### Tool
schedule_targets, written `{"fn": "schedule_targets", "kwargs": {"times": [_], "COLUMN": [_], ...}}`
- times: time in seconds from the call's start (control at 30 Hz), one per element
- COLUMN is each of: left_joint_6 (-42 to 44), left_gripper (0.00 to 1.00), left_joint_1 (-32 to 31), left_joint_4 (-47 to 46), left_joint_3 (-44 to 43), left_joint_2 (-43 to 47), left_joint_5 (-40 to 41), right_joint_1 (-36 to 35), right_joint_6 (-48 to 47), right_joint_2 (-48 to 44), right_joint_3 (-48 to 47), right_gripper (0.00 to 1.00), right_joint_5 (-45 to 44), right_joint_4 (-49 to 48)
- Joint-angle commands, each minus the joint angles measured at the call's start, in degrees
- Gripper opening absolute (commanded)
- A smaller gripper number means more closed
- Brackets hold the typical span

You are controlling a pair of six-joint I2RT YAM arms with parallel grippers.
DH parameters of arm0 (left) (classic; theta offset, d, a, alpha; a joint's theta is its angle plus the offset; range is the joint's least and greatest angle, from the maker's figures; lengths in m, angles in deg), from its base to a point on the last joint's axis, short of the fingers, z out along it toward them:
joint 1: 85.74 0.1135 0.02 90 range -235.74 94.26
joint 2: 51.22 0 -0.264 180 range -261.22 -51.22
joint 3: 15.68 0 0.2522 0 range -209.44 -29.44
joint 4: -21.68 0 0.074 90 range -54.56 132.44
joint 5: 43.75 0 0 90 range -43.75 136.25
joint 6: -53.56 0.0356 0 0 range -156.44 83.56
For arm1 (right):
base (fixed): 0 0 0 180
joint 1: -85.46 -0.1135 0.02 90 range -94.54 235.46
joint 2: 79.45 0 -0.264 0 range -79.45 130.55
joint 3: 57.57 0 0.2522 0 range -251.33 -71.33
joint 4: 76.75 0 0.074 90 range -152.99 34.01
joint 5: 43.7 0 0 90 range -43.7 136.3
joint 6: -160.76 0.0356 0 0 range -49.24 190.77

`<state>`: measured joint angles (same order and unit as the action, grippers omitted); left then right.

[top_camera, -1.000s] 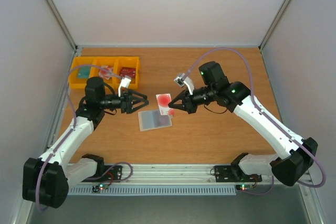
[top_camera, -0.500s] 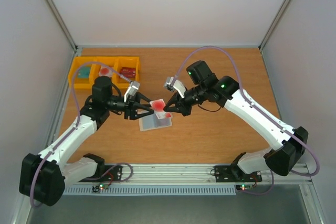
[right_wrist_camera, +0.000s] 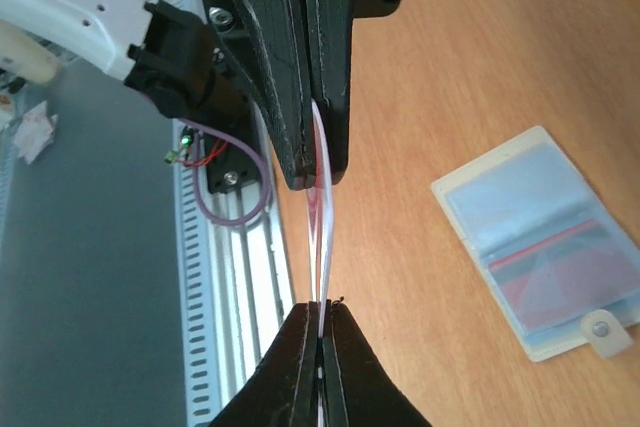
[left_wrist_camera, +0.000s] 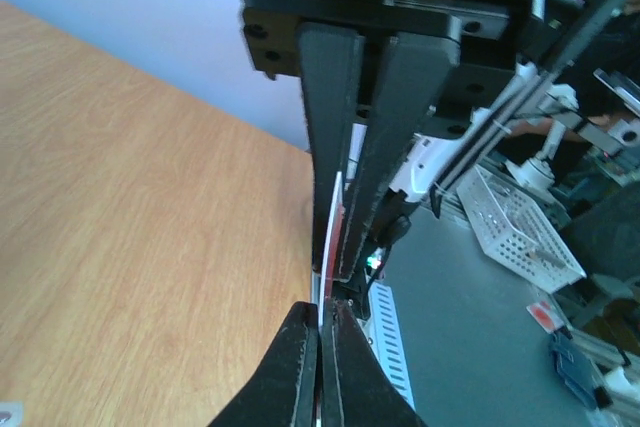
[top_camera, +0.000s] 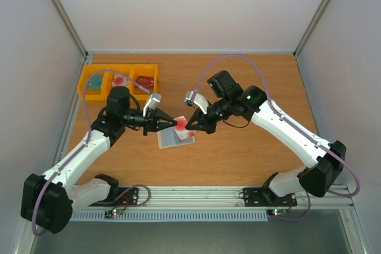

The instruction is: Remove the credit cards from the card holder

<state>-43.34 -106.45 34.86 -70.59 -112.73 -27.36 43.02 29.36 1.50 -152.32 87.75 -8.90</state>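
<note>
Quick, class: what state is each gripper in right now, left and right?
Left gripper: closed, pinching one edge of the credit card.
Right gripper: closed, pinching the opposite edge of the same card.

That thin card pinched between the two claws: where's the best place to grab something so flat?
Probably by an end edge, with a finger pressing on each flat face, coming in along the card's plane. The card is thin and bows slightly, so only its faces offer grip. Both grippers do that here: the left gripper pinches one end, the right gripper the opposite end.
</note>
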Motion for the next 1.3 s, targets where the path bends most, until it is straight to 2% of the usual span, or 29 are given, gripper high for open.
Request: {"fn": "schedule_targets", "kwargs": {"times": [0.0,0.03,0.07,0.13,0.17,0.27,0.33,0.47,0.57,0.63,0.73,0.8,0.9,0.93,1.03,1.07,1.17,1.27], "left_joint_6": [-10.31,-13.09,-17.19,-25.17,-28.58,-34.75,-37.11,-34.32,-29.99,-26.0,-15.81,-14.26,-19.1,-21.13,-21.42,-21.25,-24.57,-28.76], "left_gripper": [0.0,0.0,0.0,0.0,0.0,0.0,0.0,0.0,0.0,0.0,0.0,0.0,0.0,0.0,0.0,0.0,0.0,0.0], "left_joint_1": [0.69,1.47,2.4,4.74,6.19,11.18,15.75,29.48,39.75,42.84,43.18,43.09,42.49,41.98,38.75,37.71,35.93,35.62], "left_joint_4": [0.01,-1.99,-4.36,-7.83,-8.77,-6.75,-1.83,18.13,20.33,25.33,40.78,43.16,33.52,32.83,38.5,37.78,26.24,23.69], "left_joint_3": [0.1,1.05,1.93,2.77,2.82,1.84,0.18,-7.02,-13.19,-20.04,-36.79,-42.59,-41.44,-43.14,-52.67,-53.96,-49.53,-49.84], "left_joint_2": [1.31,1.5,1.75,1.92,1.93,2.24,2.32,-0.42,-7.63,-13.97,-25.66,-30.51,-31.82,-33.47,-41.95,-43.14,-42.7,-46.36], "left_joint_5": [10.57,12.21,13.84,16.72,17.99,23.54,27.05,37.27,37.3,41.74,45.78,47.97,49.11,49.2,51.49,51.96,50.73,49.02], "right_joint_1": [0.18,0.76,1.96,4.2,5.38,8.82,10.7,11.91,11.95,12.0,12.04,12.06,12.06,12.05,12.0,12.0,11.86,11.49], "right_joint_6": [2.58,3.55,5.58,8.67,10.11,14.39,16.23,16.62,16.33,16.03,15.54,15.34,15.37,15.7,16.99,17.5,20.22,22.99], "right_joint_2": [-4.04,-4.79,-5.4,-6.34,-6.63,-7.64,-8.18,-8.74,-9.48,-10.02,-11.17,-12.01,-12.12,-11.87,-10.29,-9.59,-8.67,-9.29], "right_joint_3": [1.52,2.43,3.09,4.43,4.96,6.63,7.79,9.11,10.11,10.24,9.77,10.31,10.36,9.96,7.14,5.93,3.0,1.58], "right_gripper": [0.07,0.09,0.22,0.31,0.4,0.54,0.56,0.57,0.58,0.59,0.6,0.61,0.62,0.62,0.62,0.62,0.62,0.62], "right_joint_5": [-5.63,-6.52,-7.17,-8.71,-9.05,-12.75,-13.84,-14.26,-13.9,-14.01,-14.33,-14.58,-14.46,-14.08,-13.39,-13.13,-12.75,-12.86], "right_joint_4": [-5.44,-7.06,-8.77,-12.65,-14.0,-17.28,-18.4,-17.57,-17.22,-16.84,-15.66,-15.82,-15.85,-15.79,-15.26,-15.02,-14.77,-15.52]}}
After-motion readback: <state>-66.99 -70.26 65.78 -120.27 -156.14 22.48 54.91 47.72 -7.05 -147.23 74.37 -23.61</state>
